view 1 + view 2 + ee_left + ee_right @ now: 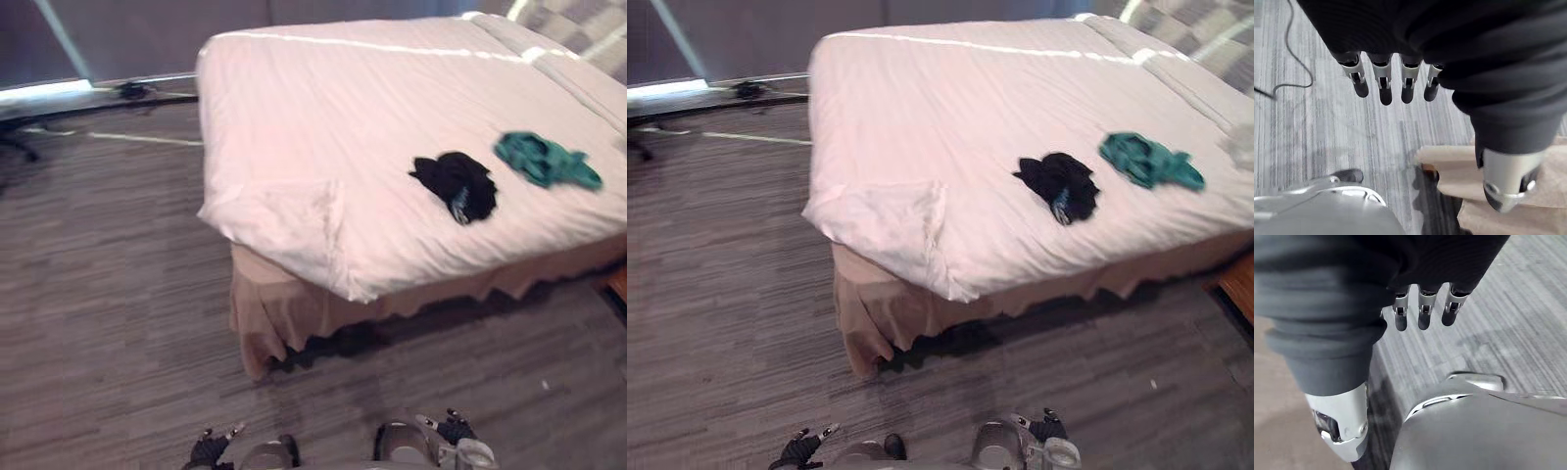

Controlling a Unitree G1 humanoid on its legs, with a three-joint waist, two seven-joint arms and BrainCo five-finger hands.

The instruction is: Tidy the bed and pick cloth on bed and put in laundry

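Note:
A bed (323,117) under a white duvet stands ahead and to the right. On its near right part lies a crumpled black cloth (457,184), and a teal cloth (545,161) lies just right of it, apart from it. The duvet's near left corner (294,215) is folded and rumpled over a beige bed skirt (274,313). My left hand (1385,83) hangs low over the carpet beside the bed skirt, fingers straight, holding nothing. My right hand (1422,308) also hangs low over the carpet, fingers straight and empty. Both hands are well short of the cloths.
Grey carpet (108,294) lies left of and in front of the bed. Pillows (588,34) sit at the far right end of the bed. A wooden piece of furniture (1239,284) shows at the right edge. A wall with a bright strip (49,93) runs at the far left.

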